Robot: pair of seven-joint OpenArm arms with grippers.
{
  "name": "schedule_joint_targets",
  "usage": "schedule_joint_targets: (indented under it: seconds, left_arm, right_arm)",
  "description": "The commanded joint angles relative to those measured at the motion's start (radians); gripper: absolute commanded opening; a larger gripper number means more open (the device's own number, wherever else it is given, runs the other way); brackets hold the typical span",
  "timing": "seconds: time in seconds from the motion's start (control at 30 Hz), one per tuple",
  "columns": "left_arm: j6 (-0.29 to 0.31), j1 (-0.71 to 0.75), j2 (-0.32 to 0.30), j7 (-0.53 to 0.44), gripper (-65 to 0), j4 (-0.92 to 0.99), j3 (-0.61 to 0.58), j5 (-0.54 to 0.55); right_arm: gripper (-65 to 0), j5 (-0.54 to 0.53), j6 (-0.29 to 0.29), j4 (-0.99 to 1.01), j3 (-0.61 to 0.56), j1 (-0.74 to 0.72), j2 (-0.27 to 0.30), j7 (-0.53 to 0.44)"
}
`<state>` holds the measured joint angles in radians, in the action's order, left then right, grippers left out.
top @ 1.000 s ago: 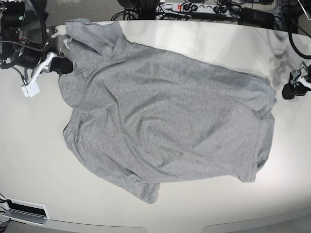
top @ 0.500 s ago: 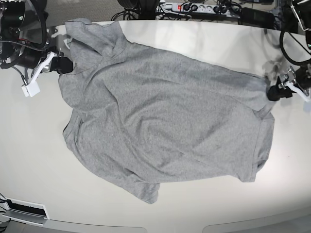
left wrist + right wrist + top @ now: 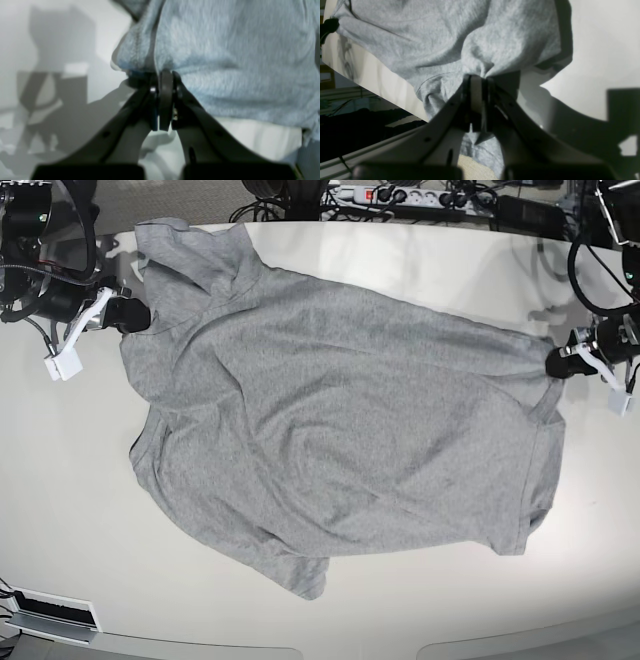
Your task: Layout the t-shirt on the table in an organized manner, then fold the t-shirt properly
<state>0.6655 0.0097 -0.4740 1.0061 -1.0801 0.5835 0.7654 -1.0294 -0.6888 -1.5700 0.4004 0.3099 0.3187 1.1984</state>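
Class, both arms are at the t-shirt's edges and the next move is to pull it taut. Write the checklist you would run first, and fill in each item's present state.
1. Right gripper shut on the t-shirt: ok, cloth bunches into the closed jaws.
2. Left gripper shut on the t-shirt's edge: ok, hem pinched in the wrist view.
3. Shirt lying flat: not ok, creases cross the body and one sleeve is tucked at the near edge.
4. Shirt fully on the table: ok in the base view.
5. Lettered side facing down: cannot tell, only plain grey shows.
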Motion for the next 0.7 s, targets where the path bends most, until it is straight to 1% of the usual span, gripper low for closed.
schedule_joint_targets:
  seconds: [0.0,0.07,0.13,0.2,0.3,0.5,0.6,0.67]
  left_arm:
    - [0.008,-0.023,-0.031,0.015,-65.0,-0.020,0.010,0.045]
    - [0.027,-0.034,-0.042,0.080,-65.0,-0.027,0.014,0.110]
    - [0.033,-0.043,-0.058,0.138,-65.0,-0.042,0.015,0.182]
    - [0.033,-0.044,-0.081,0.177,-65.0,-0.067,0.015,0.253]
    - [0.033,-0.043,-0.122,0.224,-65.0,-0.103,0.015,0.319]
    - [0.033,-0.043,-0.208,0.316,-65.0,-0.114,0.015,0.430]
    - [0.033,-0.043,-0.243,0.390,-65.0,-0.114,0.015,0.492]
    - [0.033,-0.043,-0.262,0.390,-65.0,-0.114,0.015,0.554]
  right_arm:
    - [-65.0,-0.023,-0.009,-0.019,0.005,-0.008,0.016,-0.005]
    - [-65.0,-0.035,-0.009,-0.019,0.005,-0.009,0.017,-0.005]
    - [-65.0,-0.053,-0.009,-0.023,0.006,-0.011,0.017,-0.004]
    - [-65.0,-0.055,-0.009,-0.043,0.006,-0.013,0.017,-0.004]
    - [-65.0,-0.053,-0.009,-0.097,0.006,-0.013,0.017,-0.004]
    - [-65.0,0.021,-0.009,-0.246,0.006,-0.013,0.023,-0.004]
    - [-65.0,0.047,-0.009,-0.312,0.006,-0.013,0.049,-0.004]
    - [-65.0,0.058,-0.009,-0.349,0.008,-0.013,0.068,-0.003]
